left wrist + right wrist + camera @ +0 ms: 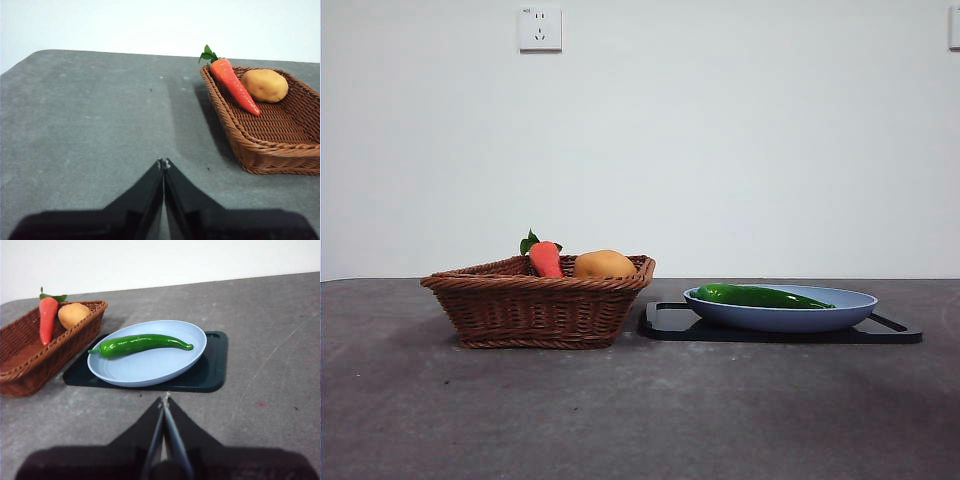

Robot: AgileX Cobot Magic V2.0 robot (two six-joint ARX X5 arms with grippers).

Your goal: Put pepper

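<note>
Pepper (141, 344) lies in the blue plate (150, 371) on the black tray (212, 370); my left pincer (163, 162) and right pincer (164, 401) are closed, empty.

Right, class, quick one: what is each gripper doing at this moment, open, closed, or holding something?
Left gripper: closed, holding nothing, above bare table beside the basket.
Right gripper: closed, holding nothing, short of the plate with the pepper.
</note>
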